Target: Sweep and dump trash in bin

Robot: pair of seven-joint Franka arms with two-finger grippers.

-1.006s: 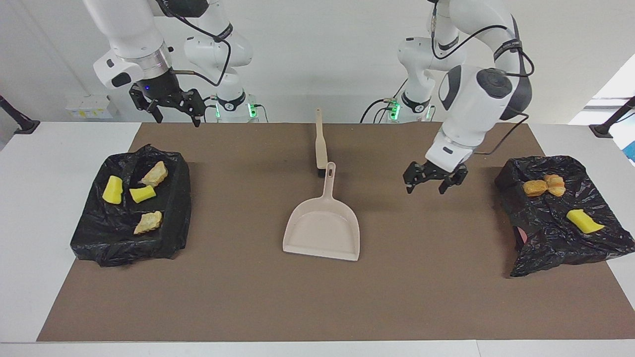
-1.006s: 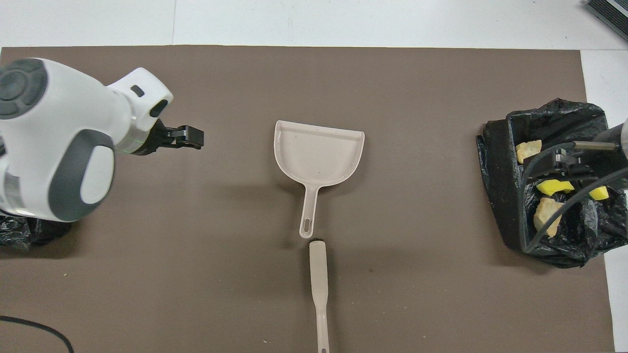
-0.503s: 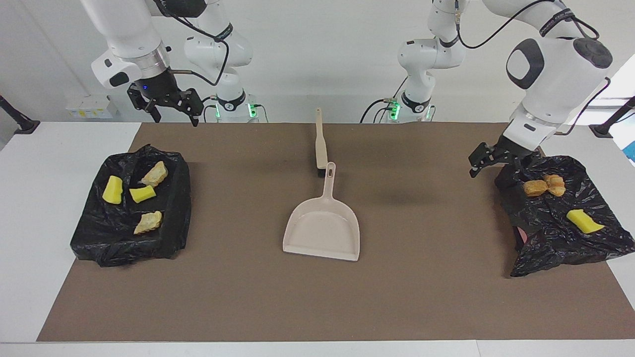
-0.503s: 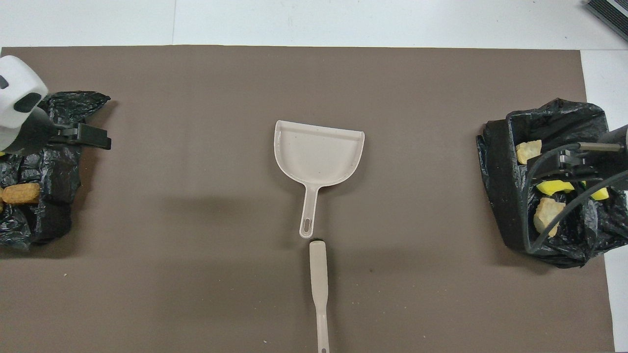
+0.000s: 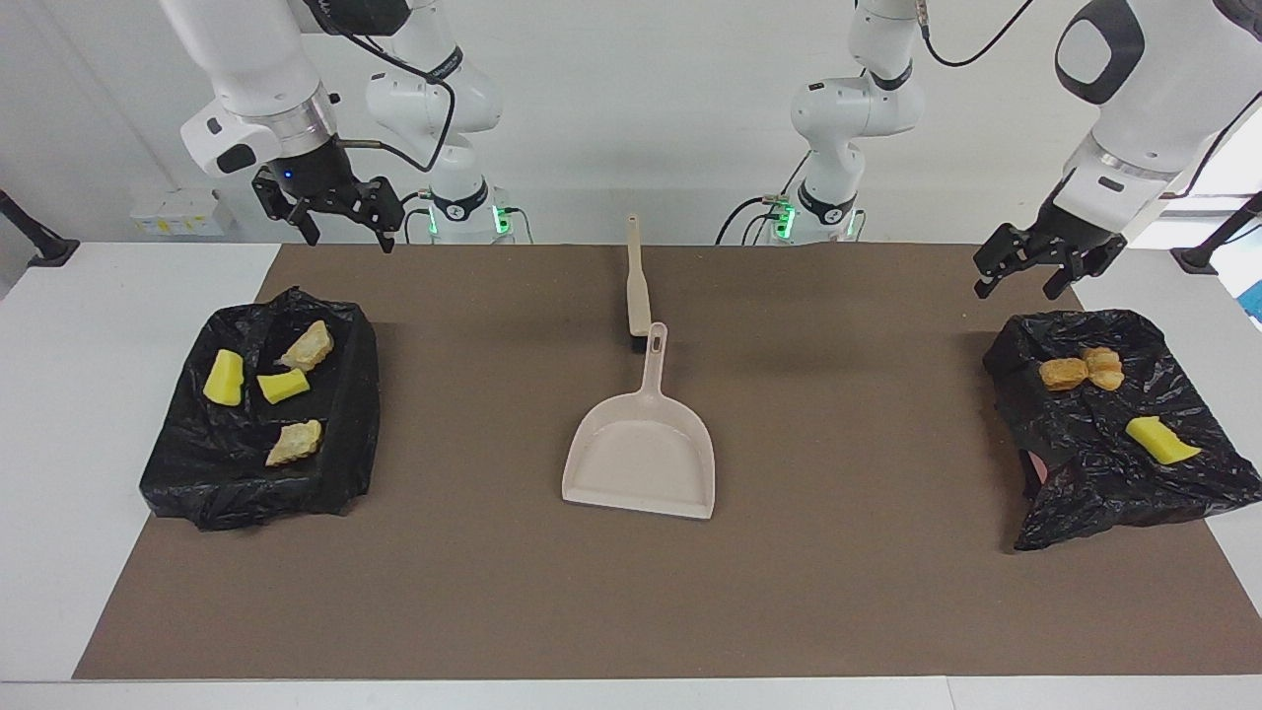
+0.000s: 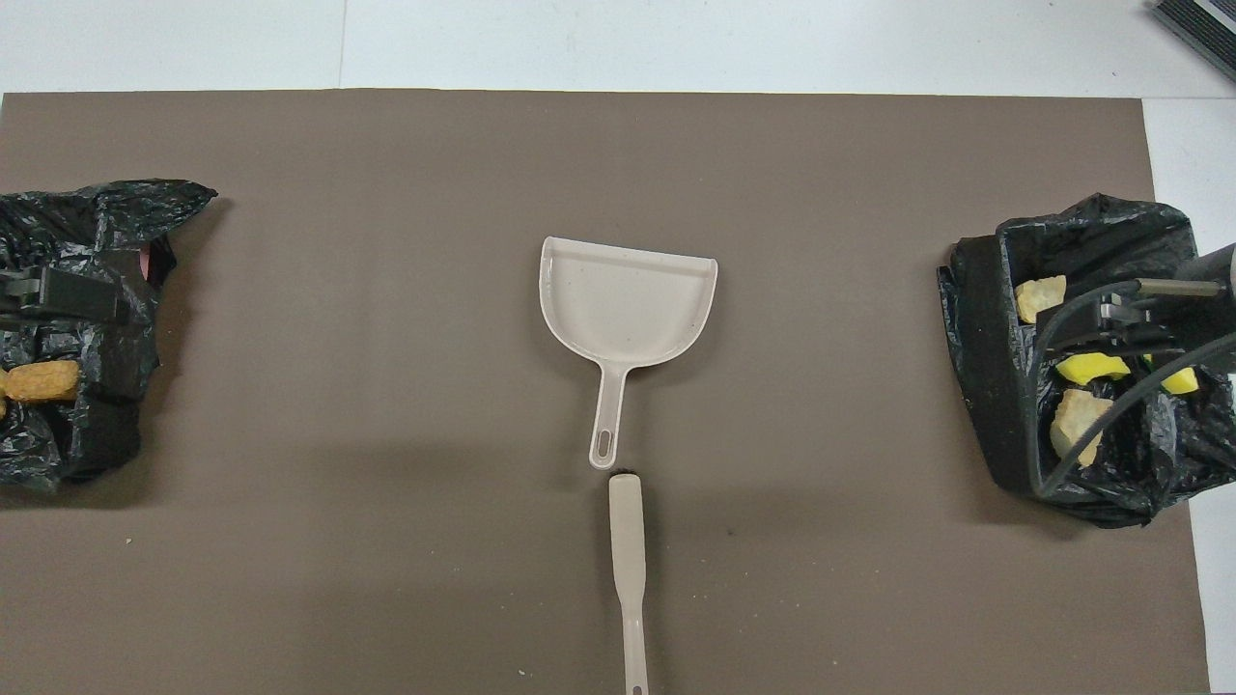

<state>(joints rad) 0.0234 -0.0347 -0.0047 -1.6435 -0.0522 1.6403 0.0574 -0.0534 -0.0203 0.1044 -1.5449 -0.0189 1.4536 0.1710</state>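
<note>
The left pincer [image 5: 1035, 271] has risen and moved over a black bag.

A brown mat [image 5: 848, 592] covers the white table [image 5: 59, 414]. At its centre lies a beige dustpan [image 5: 641, 463], handle toward twelve o'clock in the facing view, its tip beside a beige brush [image 5: 636, 286].

Bright, even light from above — soft, faint shadows on the brown mat [image 5: 848, 582]; both views sharp, without glare.
</note>
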